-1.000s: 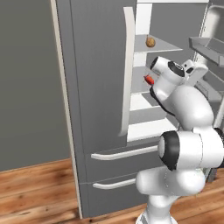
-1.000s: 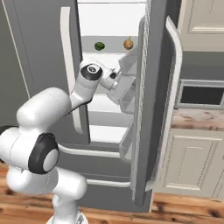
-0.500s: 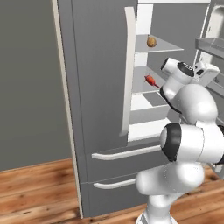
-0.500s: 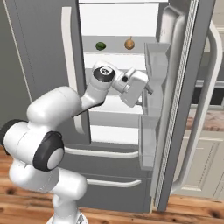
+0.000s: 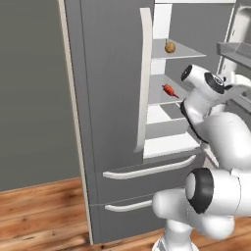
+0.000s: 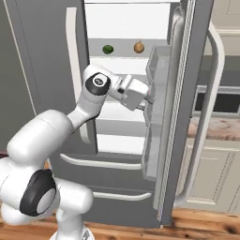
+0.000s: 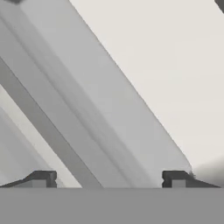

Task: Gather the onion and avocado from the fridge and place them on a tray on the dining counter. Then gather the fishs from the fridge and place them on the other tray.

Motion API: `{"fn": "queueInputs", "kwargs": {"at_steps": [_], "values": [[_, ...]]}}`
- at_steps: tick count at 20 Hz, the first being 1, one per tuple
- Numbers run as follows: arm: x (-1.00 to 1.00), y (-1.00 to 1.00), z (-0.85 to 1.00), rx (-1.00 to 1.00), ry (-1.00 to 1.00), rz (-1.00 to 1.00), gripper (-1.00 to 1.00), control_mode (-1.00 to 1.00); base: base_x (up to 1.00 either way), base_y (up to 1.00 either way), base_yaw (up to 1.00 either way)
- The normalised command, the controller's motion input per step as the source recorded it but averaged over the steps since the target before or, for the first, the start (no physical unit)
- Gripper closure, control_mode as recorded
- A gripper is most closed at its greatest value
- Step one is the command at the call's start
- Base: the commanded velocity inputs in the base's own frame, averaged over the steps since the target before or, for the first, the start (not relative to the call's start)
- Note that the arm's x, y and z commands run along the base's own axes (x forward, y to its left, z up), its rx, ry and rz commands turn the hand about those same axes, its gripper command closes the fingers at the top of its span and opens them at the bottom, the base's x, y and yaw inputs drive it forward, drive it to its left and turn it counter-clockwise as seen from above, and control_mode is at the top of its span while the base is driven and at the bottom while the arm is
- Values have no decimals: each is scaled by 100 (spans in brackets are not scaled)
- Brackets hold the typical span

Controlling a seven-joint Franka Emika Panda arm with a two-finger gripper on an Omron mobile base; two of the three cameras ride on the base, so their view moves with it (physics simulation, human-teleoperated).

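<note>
The grey fridge (image 5: 105, 98) has its left door shut and its right door (image 6: 187, 93) swung wide open. On an upper shelf lie the green avocado (image 6: 108, 49) and the golden-brown onion (image 6: 138, 47) (image 5: 169, 47). One shelf lower lies a small red fish (image 5: 168, 89). My gripper (image 6: 150, 100) reaches to the right, against the bins on the inside of the open door. In the hand view the gripper (image 7: 108, 179) is open, its tips wide apart and close to the door's pale inner surface, holding nothing. The trays and the dining counter are out of view.
The left door's long pale handle (image 5: 143, 78) and two lower drawers (image 5: 147, 171) face me. Cream cabinets (image 6: 211, 173) under a marbled counter stand to the right behind the open door. A grey wall (image 5: 29, 88) is to the left, over a wooden floor (image 5: 39, 215).
The fridge's right door has swung further open to the right. My hand has moved right with it, away from the shelves.
</note>
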Motion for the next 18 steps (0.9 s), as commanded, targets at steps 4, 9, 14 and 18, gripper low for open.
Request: {"fn": "queueInputs", "kwargs": {"at_steps": [4, 9, 14, 18], "values": [[-50, 72, -4, 0, -26, 22, -100, -100, 0, 0, 0], [-25, 61, -5, 3, -13, 36, -100, -100, 0, 0, 0], [2, 9, 10, 6, -14, 32, -100, -100, 0, 0, 0], [62, -45, 6, 10, -1, 22, -100, -100, 0, 0, 0]]}}
